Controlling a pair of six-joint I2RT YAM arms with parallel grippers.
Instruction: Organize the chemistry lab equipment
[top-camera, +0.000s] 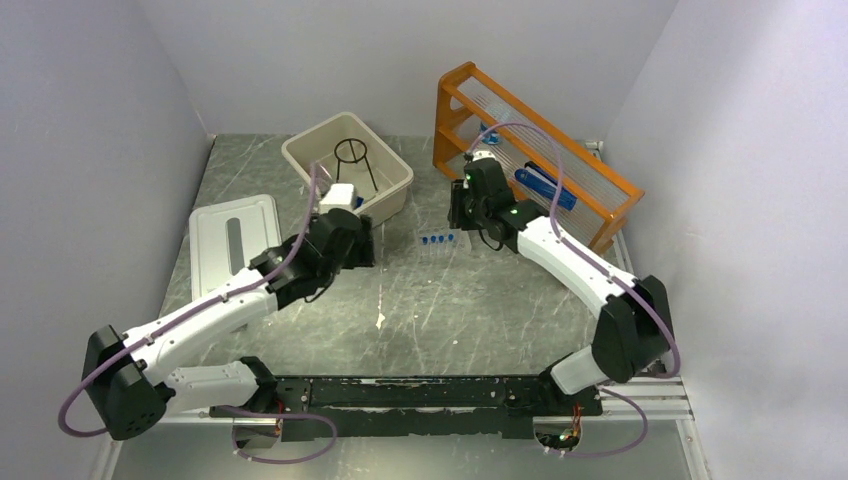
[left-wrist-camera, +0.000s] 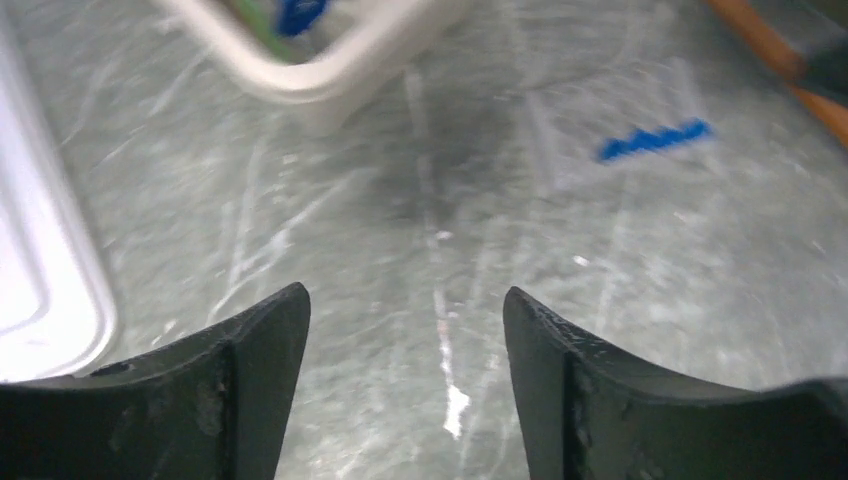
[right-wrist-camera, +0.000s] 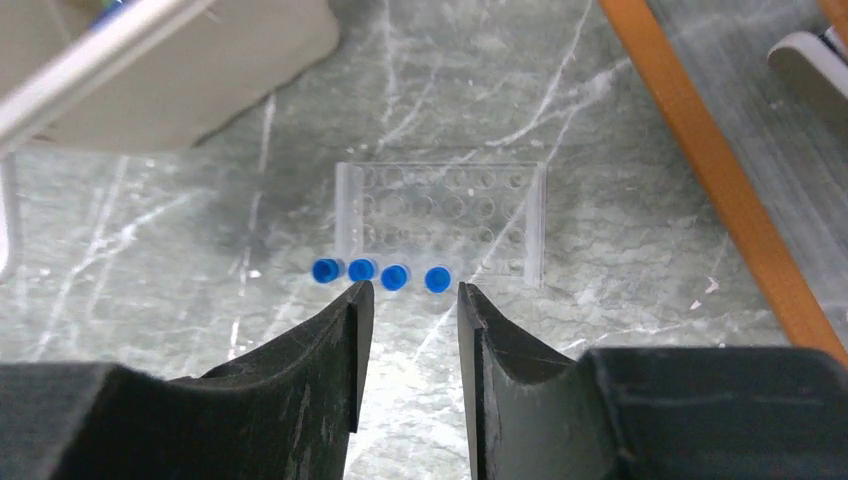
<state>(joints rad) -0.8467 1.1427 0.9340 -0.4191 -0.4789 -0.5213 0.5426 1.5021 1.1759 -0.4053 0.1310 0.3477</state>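
Observation:
A clear tube rack (top-camera: 437, 243) holding several blue-capped test tubes (right-wrist-camera: 380, 272) stands on the table between the two grippers. In the right wrist view the rack (right-wrist-camera: 440, 215) is just beyond my right gripper (right-wrist-camera: 408, 290), whose jaws are open with a narrow gap and empty. My right gripper (top-camera: 460, 225) hovers just right of the rack. My left gripper (top-camera: 365, 243) is open and empty above bare table left of the rack; the blue caps (left-wrist-camera: 655, 140) show far ahead of it (left-wrist-camera: 405, 300). A black wire ring stand (top-camera: 352, 152) sits in the beige bin (top-camera: 392, 195).
The beige bin's corner (left-wrist-camera: 330, 75) lies ahead-left of the left gripper. A white lid (top-camera: 232, 240) lies flat at the left. The orange wooden shelf rack (top-camera: 590, 205) stands at back right, its rail (right-wrist-camera: 700, 150) close to the tube rack.

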